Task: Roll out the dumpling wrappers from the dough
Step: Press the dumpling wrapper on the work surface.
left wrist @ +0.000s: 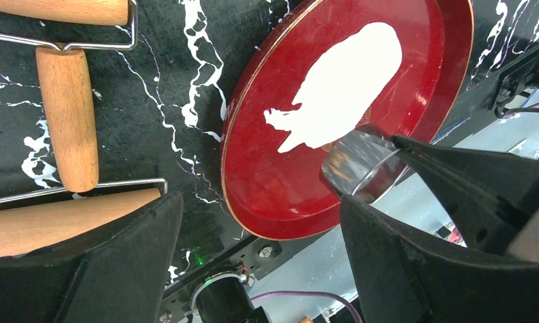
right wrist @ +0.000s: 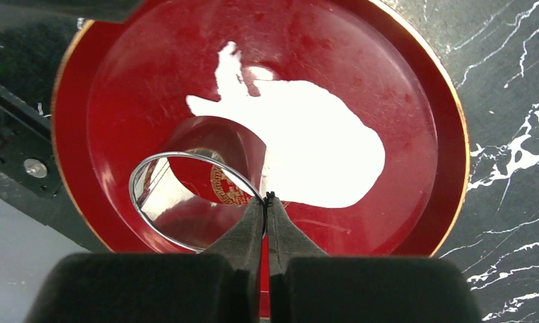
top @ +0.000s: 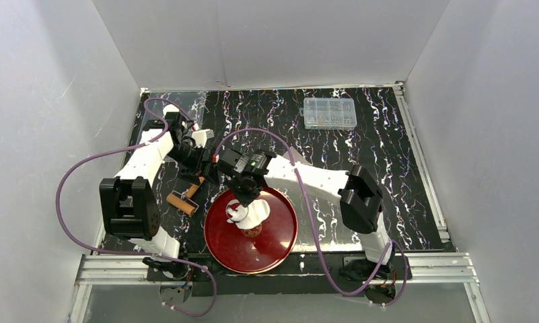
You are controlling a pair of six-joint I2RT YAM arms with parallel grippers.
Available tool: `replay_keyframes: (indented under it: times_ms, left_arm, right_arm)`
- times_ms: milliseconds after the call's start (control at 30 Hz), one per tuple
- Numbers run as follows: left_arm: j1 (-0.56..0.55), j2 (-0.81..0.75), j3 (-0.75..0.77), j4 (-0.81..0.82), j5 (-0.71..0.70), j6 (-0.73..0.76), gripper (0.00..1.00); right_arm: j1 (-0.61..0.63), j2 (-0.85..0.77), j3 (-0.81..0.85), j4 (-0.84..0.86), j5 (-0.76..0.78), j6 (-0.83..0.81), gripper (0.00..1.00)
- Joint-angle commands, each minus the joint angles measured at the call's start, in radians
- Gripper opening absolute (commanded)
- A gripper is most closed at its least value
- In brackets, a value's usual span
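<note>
The dough (right wrist: pixel 307 151) is a flattened ragged-edged white sheet on the red plate (right wrist: pixel 414 87); it also shows in the top view (top: pixel 252 215) and the left wrist view (left wrist: pixel 340 84). My right gripper (right wrist: pixel 269 199) is shut on the wall of a shiny metal ring cutter (right wrist: pixel 186 202) and holds it over the plate beside the dough's edge. The cutter also shows in the left wrist view (left wrist: pixel 362 165). My left gripper (left wrist: pixel 260 249) is open and empty above the table's left side, near the plate's rim. No round wrapper discs are in view.
A wooden rolling pin with a wire frame (left wrist: pixel 68 118) lies on the black marbled table left of the plate, also seen from above (top: pixel 184 200). A clear plastic box (top: pixel 330 113) stands at the back right. The table's near edge rail (top: pixel 273 266) runs just below the plate.
</note>
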Motion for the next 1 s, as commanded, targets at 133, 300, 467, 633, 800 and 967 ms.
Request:
replay_keyframes:
  times_ms: [133, 300, 467, 633, 800, 967]
  left_arm:
    - [-0.004, -0.037, -0.012, -0.024, 0.021, -0.007, 0.84]
    - [-0.003, -0.04, -0.013, -0.023, 0.014, -0.006, 0.84]
    - [-0.003, -0.039, -0.017, -0.021, 0.015, -0.006, 0.84]
    - [-0.003, -0.036, -0.013, -0.023, 0.011, -0.005, 0.83]
    - [-0.003, -0.038, -0.013, -0.025, 0.01, -0.002, 0.83]
    - [-0.003, -0.034, -0.013, -0.019, 0.012, -0.007, 0.83]
  right_arm:
    - [-0.028, 0.002, -0.058, 0.013, 0.017, 0.017, 0.01]
    - [-0.029, 0.005, -0.093, 0.023, 0.009, 0.022, 0.01]
    - [-0.029, 0.01, -0.098, 0.025, 0.009, 0.021, 0.01]
    - [-0.029, 0.026, -0.11, 0.032, 0.007, 0.021, 0.01]
    - [-0.029, 0.009, -0.144, 0.042, 0.011, 0.025, 0.01]
    - [-0.03, 0.006, -0.169, 0.046, -0.001, 0.034, 0.01]
